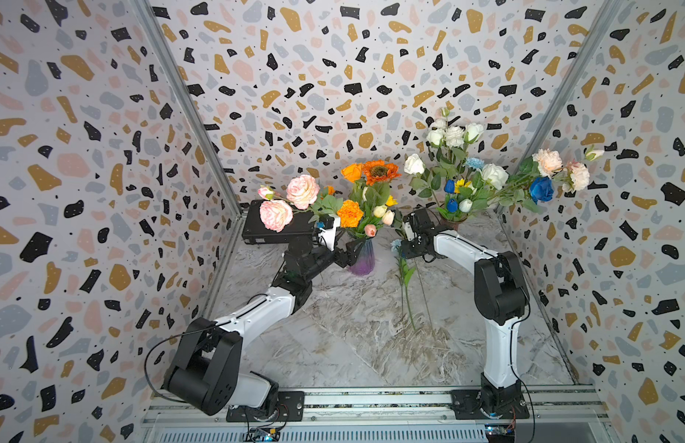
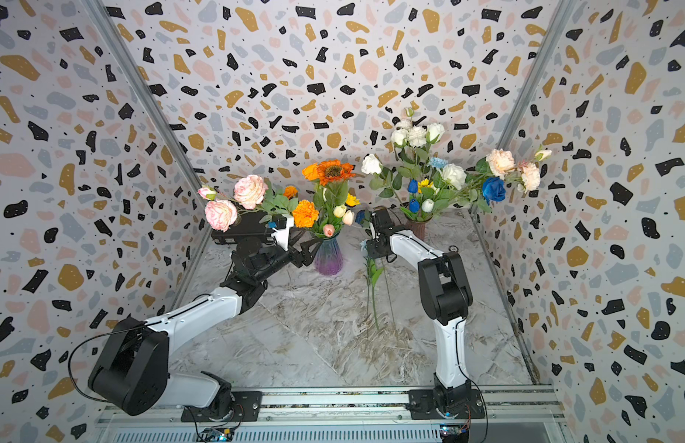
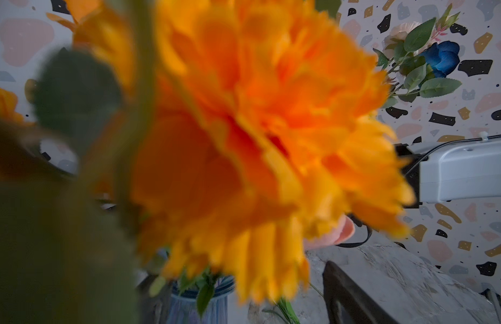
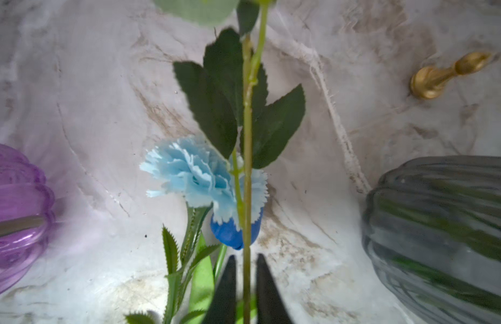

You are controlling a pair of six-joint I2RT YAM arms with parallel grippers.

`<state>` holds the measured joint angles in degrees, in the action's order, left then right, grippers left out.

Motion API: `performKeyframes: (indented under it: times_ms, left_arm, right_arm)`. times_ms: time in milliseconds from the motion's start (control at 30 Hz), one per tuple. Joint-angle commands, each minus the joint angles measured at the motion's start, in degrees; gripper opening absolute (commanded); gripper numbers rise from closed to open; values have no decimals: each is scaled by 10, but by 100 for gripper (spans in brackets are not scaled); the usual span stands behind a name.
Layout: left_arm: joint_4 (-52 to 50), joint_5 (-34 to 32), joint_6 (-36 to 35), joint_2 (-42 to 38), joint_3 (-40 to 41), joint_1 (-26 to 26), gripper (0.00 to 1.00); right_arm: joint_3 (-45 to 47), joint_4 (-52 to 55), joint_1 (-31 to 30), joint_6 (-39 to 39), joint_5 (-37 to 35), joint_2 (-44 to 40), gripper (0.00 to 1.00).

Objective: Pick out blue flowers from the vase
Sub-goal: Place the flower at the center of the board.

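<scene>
The dark ribbed vase (image 1: 454, 221) at the back right holds white roses, small dark blue tulip buds (image 1: 449, 186), a pale blue carnation (image 1: 474, 162) and a deep blue rose (image 1: 541, 189). A second pale blue carnation (image 4: 193, 174) and a dark blue bud (image 4: 232, 232) lie on the marble, stems toward the front. My right gripper (image 4: 246, 259) hangs over them. Its jaws stand slightly apart around a green leafy stem (image 4: 247, 126), with a thin gap on each side. My left gripper (image 1: 350, 251) is open beside the purple vase (image 1: 362, 257). An orange flower (image 3: 243, 140) fills the left wrist view.
The purple vase carries orange, yellow and pink flowers that lean left over a black box (image 1: 271, 230) in the back left corner. A small brass piece (image 4: 445, 75) lies on the marble near the dark vase (image 4: 440, 238). Patterned walls close in three sides.
</scene>
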<state>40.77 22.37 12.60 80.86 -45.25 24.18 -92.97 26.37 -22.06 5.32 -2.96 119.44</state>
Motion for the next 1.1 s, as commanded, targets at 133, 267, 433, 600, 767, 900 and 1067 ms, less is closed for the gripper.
performKeyframes:
  times_ms: [133, 267, 433, 600, 767, 900, 1067]
  left_arm:
    - [30, -7, -1, 24, -4, 4, 83]
    - [34, -9, -1, 33, -7, 5, 83]
    - [30, -8, -1, 41, -17, 5, 83]
    - [29, -7, -4, 50, -26, 5, 84]
    - [26, -5, -7, 62, -36, 5, 83]
    - [21, -8, -10, 71, -47, 4, 83]
    - [13, -11, -13, 84, -60, 4, 83]
  right_arm:
    - [18, -73, 0, 1, 49, -95, 63]
    - [50, -147, 5, 23, 126, -127, 73]
    - [62, -224, 9, 55, 181, -128, 80]
    - [46, -278, 9, 86, 208, -111, 82]
    - [36, -318, 9, 110, 227, -104, 82]
    - [44, -344, 9, 127, 246, -120, 82]
    - [64, -367, 6, 142, 268, -147, 82]
